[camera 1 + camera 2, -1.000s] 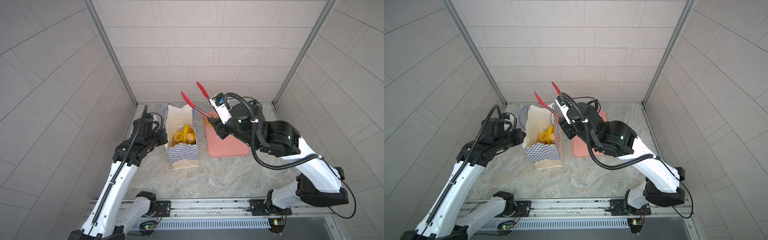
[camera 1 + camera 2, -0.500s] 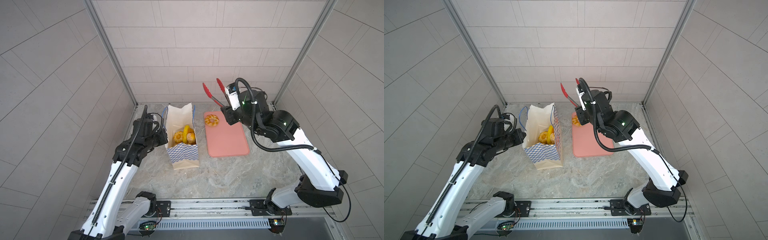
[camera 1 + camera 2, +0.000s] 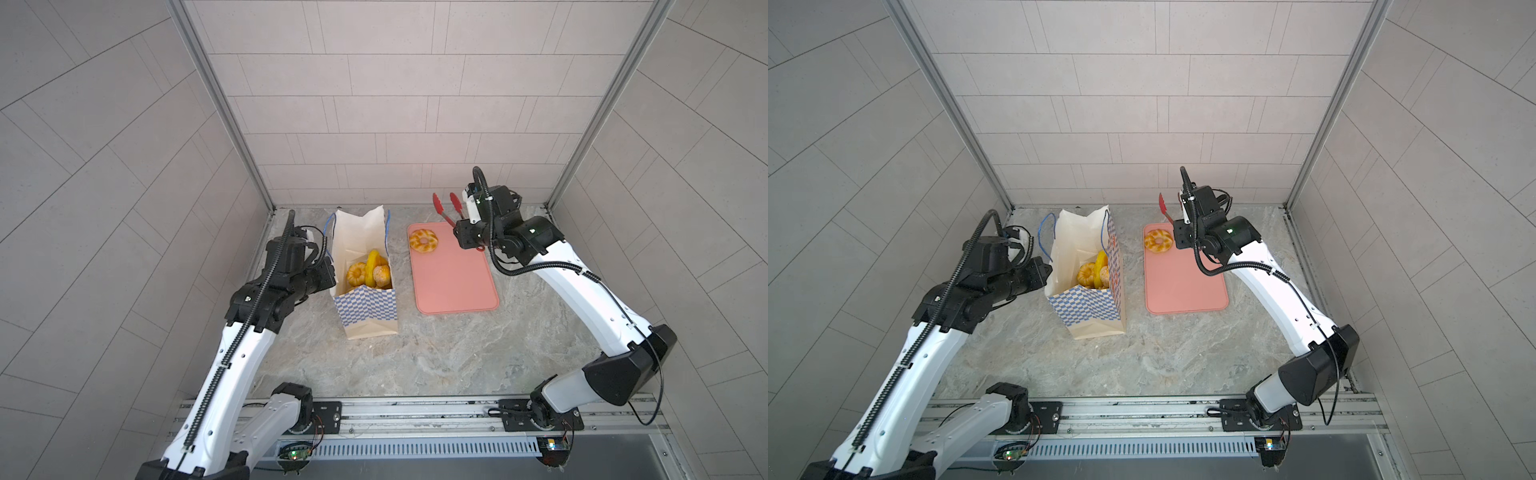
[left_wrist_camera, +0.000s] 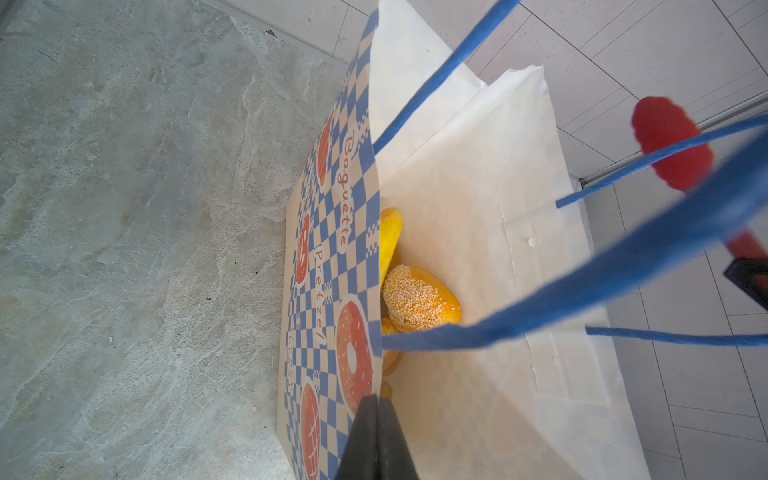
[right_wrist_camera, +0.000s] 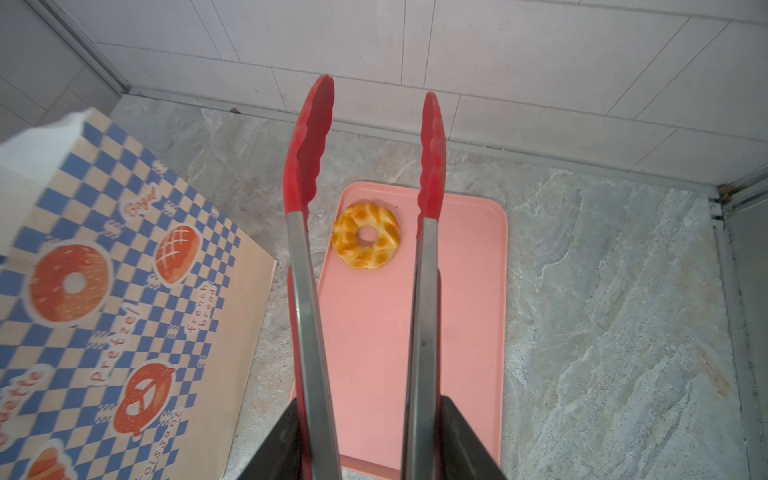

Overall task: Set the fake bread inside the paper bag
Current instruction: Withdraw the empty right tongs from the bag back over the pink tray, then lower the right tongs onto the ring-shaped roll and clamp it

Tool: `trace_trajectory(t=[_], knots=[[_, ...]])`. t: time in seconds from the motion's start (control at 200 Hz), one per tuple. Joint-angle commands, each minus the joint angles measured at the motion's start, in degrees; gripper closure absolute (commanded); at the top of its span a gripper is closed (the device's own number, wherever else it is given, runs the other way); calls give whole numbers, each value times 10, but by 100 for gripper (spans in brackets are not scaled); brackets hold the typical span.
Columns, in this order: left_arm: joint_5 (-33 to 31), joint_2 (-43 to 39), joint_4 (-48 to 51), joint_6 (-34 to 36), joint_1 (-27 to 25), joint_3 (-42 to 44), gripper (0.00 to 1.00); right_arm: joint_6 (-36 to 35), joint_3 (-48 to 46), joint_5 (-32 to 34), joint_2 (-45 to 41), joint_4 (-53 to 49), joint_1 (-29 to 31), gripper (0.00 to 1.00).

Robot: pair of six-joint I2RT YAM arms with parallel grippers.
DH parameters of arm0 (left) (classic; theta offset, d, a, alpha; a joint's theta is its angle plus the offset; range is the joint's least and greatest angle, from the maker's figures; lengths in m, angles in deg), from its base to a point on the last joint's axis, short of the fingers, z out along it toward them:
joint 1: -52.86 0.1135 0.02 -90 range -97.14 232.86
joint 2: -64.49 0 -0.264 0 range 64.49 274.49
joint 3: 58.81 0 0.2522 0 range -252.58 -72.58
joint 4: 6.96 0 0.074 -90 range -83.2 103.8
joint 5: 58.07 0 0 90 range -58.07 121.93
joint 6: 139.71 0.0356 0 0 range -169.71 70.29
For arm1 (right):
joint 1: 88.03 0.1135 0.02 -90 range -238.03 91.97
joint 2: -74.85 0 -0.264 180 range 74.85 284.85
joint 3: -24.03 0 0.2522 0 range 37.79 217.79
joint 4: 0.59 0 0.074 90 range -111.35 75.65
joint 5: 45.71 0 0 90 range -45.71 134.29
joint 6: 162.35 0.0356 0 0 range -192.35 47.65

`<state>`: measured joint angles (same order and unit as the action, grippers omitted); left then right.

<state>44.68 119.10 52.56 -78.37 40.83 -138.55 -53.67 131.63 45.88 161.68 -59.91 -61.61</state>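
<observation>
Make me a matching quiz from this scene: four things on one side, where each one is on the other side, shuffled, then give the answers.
Things:
1. doughnut
2. tongs
3. paper bag
4. sugared bun

Places:
A. inside the paper bag
B. held by the right gripper
C. on the pink tray
D. rim pinched by the left gripper

Pairs: 1-C, 2-B, 3-D, 4-A

Paper bag (image 3: 365, 309) blue-white checkered; tray (image 3: 453, 282) pink; tongs (image 5: 309, 149) red-tipped; doughnut (image 5: 365, 235) yellow-orange
</observation>
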Motion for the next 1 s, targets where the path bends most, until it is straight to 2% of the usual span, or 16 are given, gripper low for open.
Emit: trace_trajectory(t=[0.0,0.26,0.485,0.996], knots=[[-2,-8,-3,3,0,-5,95,21,-21,-26,17,47,-13,53],[-3,-7,-3,4,0,-3,95,27,-46,-48,75,71,-34,53],[-7,-12,0,5,-1,-1,95,29,-31,-64,142,78,-39,55],[-12,-15,6,7,0,2,95,36,11,-51,222,63,-41,54]])
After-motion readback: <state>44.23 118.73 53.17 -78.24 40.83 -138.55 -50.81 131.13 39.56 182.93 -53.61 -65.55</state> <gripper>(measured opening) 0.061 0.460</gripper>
